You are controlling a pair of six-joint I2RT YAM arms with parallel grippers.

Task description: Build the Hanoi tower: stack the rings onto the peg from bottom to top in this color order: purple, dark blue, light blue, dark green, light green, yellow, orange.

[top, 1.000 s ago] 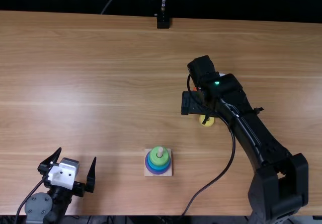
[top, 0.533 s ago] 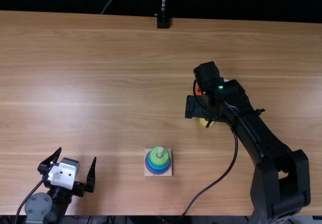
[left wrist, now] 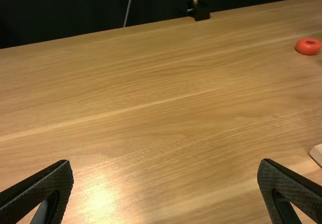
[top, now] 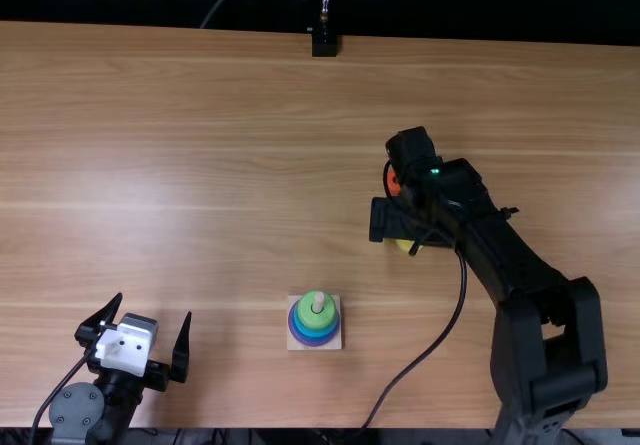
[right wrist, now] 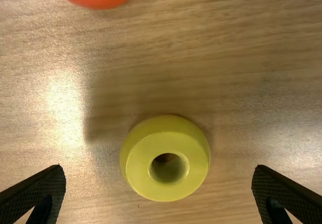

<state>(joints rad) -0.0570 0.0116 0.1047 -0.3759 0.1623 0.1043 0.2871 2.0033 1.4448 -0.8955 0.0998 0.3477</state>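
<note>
From the top, the big wooden table (top: 200, 165) has its far edge along the dark part at the back, where a black stand (top: 324, 43) sits. The left gripper (top: 153, 306) is low down on the left, near the table's near edge, with its two fingers wide open. There is wood to move over between it and the light wooden base (top: 292, 338). The base sits nearer the near edge than the far one, between the two arms. Its peg (top: 318, 301) pokes up through the green ring (top: 308, 318), with blue under that and the purple ring (top: 312, 342) at the bottom. The right gripper (top: 410, 222) is farther from the near edge, over by the yellow ring (top: 405, 246) and the orange ring (top: 393, 182), and it covers part of them. A black cable (top: 430, 350) bends down from the right arm, and wood lies between it and the base.

In the left wrist view, the two fingers are far apart with wood between them. The orange ring lies well away from them, and a corner of the base pokes in.

In the right wrist view, the two fingers are wide open too. The yellow ring sits flat on the wood between their tips, with a gap on each side, touching neither one. The orange ring is near it, with wood between the two.
</note>
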